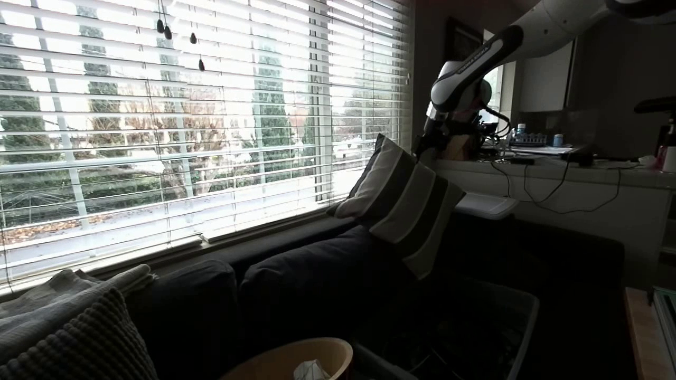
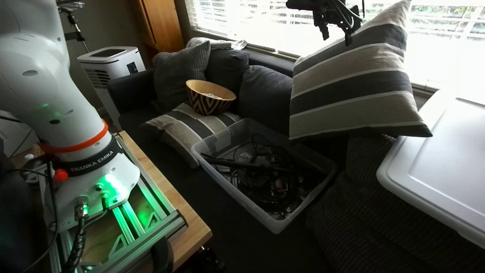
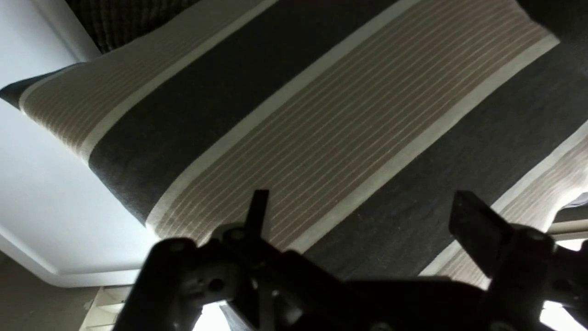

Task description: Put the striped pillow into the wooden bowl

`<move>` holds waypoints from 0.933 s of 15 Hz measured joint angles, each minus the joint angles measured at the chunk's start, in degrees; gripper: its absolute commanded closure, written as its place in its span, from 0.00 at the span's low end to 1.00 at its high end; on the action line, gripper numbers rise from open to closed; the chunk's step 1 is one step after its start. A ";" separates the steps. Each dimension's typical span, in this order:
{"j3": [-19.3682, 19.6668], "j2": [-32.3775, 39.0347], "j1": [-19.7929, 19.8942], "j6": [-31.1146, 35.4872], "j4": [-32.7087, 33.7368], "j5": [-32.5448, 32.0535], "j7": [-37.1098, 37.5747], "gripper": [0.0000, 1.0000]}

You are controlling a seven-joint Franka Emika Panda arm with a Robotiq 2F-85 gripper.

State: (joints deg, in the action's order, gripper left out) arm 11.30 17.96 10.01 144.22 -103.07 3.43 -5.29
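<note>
One cluttered bin (image 2: 250, 203) lies between the tilted striped pillow (image 2: 350, 89) and bowl (image 2: 204, 104).

Wrist view looked past gripper (image 3: 361, 195), close on striped pillow (image 3: 317, 133). Exterior views sat farther from gripper, facing along window (image 1: 206, 116), down past robot base (image 2: 94, 178); both caught it, pillow, wooden bowl (image 2: 208, 104).

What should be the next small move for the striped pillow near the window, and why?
I would probably ease the gripper, jaws open, slightly toward the upper edge of the striped pillow to straddle it. The wrist view shows the jaws wide apart; contact is unclear. The wooden bowl stands apart from this pillow, so a grip seems needed first.
</note>
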 measured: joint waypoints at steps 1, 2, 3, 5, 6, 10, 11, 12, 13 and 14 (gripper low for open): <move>0.00 1.69 0.07 0.93 1.43 0.00 0.82 0.00; -0.02 3.29 0.18 1.82 2.82 0.00 1.38 0.00; -0.07 4.77 0.31 2.79 4.09 0.00 1.72 0.00; -0.25 7.41 0.59 5.04 6.25 0.00 1.81 0.00; -0.32 8.58 0.69 5.73 7.19 0.00 1.83 0.00; -1.68 12.69 1.71 8.03 10.18 0.07 1.84 0.00; -2.17 13.44 2.02 8.54 10.74 0.07 1.83 0.00; -2.61 14.14 2.28 8.83 11.36 0.07 1.83 0.00; -3.08 14.73 2.57 8.95 11.91 0.10 1.83 0.08; -3.56 15.19 2.91 8.97 12.41 0.11 1.82 0.25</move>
State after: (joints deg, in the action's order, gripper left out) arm 7.74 33.16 12.91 153.19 -90.66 3.54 -3.47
